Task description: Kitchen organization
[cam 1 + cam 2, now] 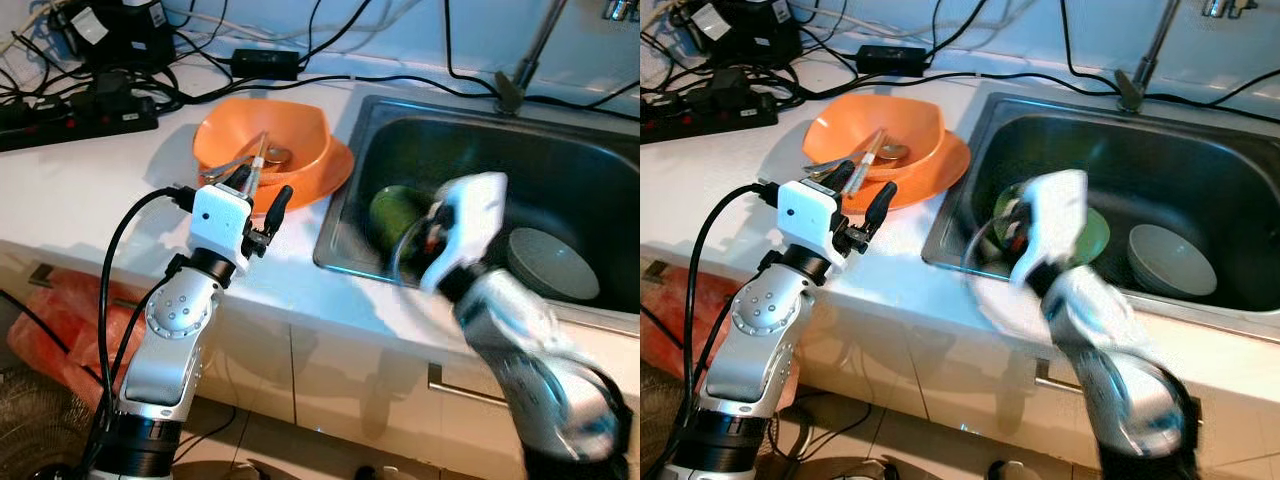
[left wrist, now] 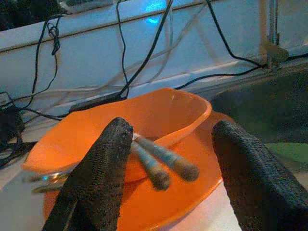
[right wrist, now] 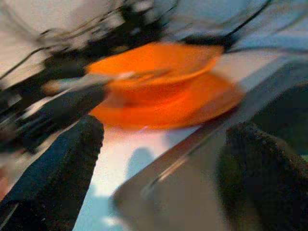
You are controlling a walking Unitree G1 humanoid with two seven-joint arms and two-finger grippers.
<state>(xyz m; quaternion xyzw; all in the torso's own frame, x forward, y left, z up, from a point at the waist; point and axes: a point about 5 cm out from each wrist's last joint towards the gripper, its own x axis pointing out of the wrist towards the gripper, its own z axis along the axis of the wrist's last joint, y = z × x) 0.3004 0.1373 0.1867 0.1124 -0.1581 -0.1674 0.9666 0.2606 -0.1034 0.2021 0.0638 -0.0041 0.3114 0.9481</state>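
Orange bowl sits on its orange plate on the desk beside the sink, chopsticks inside; I judge my left gripper, fingers apart, lined up for them. Right gripper, also spread, blurs over the sink edge.

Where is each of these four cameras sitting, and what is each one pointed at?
Left eye view: on the head, looking down at the counter and sink; both silver arms show.
Right eye view: beside it, same scene, slightly shifted.
Left wrist view: on the left arm, looking past the open left gripper at the orange bowl holding utensils.
Right wrist view: on the right arm, blurred, past the open right gripper.
Both wrist views share the bowl.
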